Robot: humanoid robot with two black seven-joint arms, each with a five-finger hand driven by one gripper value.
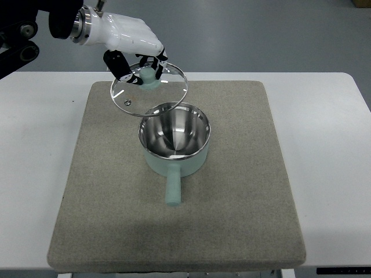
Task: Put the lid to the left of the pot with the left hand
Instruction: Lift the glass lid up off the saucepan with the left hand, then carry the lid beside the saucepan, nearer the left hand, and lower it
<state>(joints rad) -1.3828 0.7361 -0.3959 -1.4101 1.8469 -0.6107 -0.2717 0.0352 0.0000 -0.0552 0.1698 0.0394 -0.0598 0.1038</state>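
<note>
The left robot hand [136, 49] has its fingers curled around the pale green knob [149, 76] of the glass lid [149, 88] and holds it lifted and tilted, above the far-left rim of the open steel pot [174, 139]. The pot stands on a grey mat [232, 220] on the white surface [330, 145], its handle [173, 188] pointing toward the camera. The lid looks stiff, rather light, and fragile; its glass and metal rim are probably slippery, so the knob is the best place to hold. The fingertips are in front of the glass. The right robot hand is not in view.
</note>
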